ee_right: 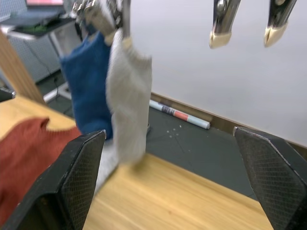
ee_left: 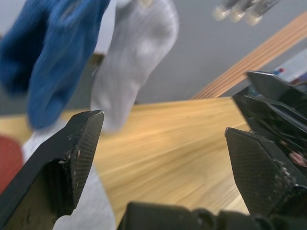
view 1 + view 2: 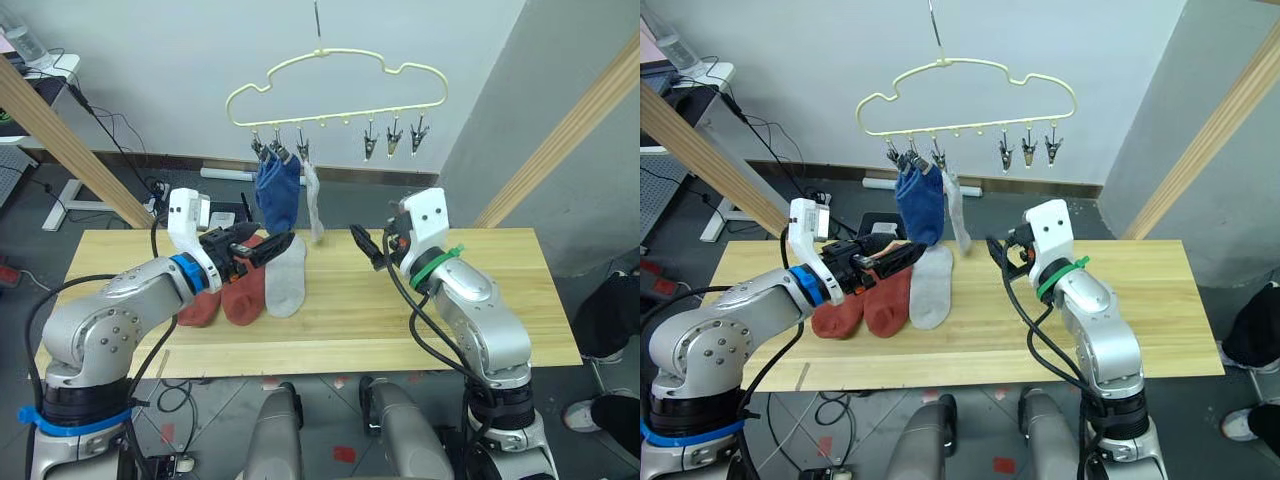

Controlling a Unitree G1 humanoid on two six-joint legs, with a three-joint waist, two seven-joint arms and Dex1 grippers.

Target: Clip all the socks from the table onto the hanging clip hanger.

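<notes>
The pale yellow clip hanger (image 3: pixel 335 85) hangs above the table's far edge. Blue socks (image 3: pixel 278 195) and a light grey sock (image 3: pixel 313 205) are clipped to its left clips; three clips (image 3: pixel 395 135) on its right side are bare. On the table (image 3: pixel 450 310) lie two rust-red socks (image 3: pixel 200 305) (image 3: pixel 243 292) and a grey sock (image 3: pixel 285 282), side by side. My left gripper (image 3: pixel 268 248) hovers open well above these lying socks, holding nothing. My right gripper (image 3: pixel 366 247) is open too, over bare wood to the right of the hanging grey sock (image 1: pixel 128 103).
Slanted wooden beams stand at the far left (image 3: pixel 70 140) and far right (image 3: pixel 570 125) behind the table. Cables (image 3: pixel 130 150) and a desk leg lie on the floor behind. Bare wood lies on the table's right half.
</notes>
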